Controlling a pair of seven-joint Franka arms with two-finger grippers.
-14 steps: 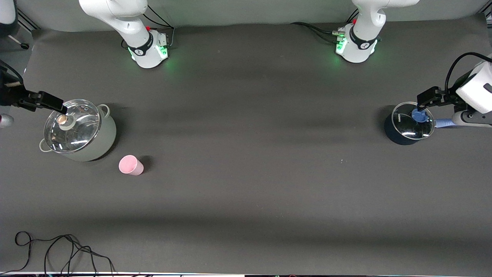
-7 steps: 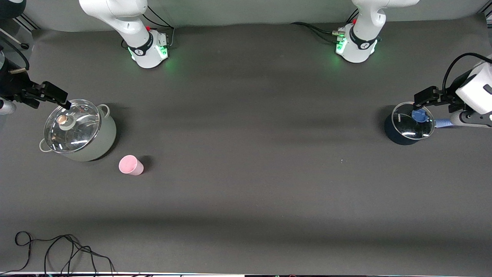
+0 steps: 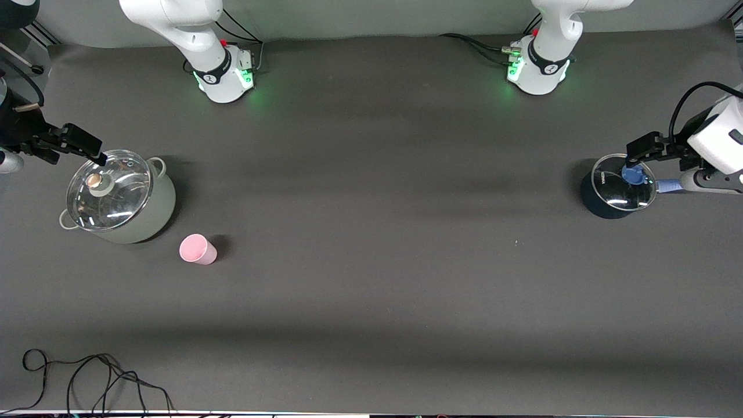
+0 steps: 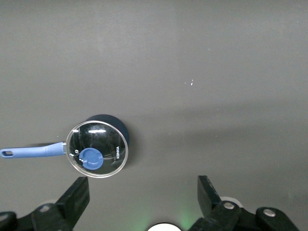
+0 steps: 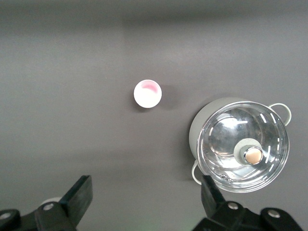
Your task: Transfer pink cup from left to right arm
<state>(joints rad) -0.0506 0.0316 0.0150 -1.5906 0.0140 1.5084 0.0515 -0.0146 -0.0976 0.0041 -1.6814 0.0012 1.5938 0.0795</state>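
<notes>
The pink cup (image 3: 197, 249) stands upright on the dark table, nearer to the front camera than the grey-green pot (image 3: 164, 204). It also shows in the right wrist view (image 5: 147, 93), apart from the fingers. My right gripper (image 3: 96, 154) hangs open and empty over the pot's rim at the right arm's end; its own view shows the jaws wide apart (image 5: 144, 195). My left gripper (image 3: 638, 152) hangs open and empty over the blue saucepan (image 3: 603, 206) at the left arm's end, jaws wide apart in its own view (image 4: 143, 197).
The pot has a glass lid with a knob (image 3: 94, 182), also seen in the right wrist view (image 5: 253, 155). The saucepan has a glass lid with a blue knob (image 4: 90, 159) and a blue handle (image 4: 33, 151). A black cable (image 3: 87, 377) lies near the front edge.
My right gripper has drawn back a little from the pot lid's knob toward the pot's rim. My left gripper has barely shifted. The cup has not moved.
</notes>
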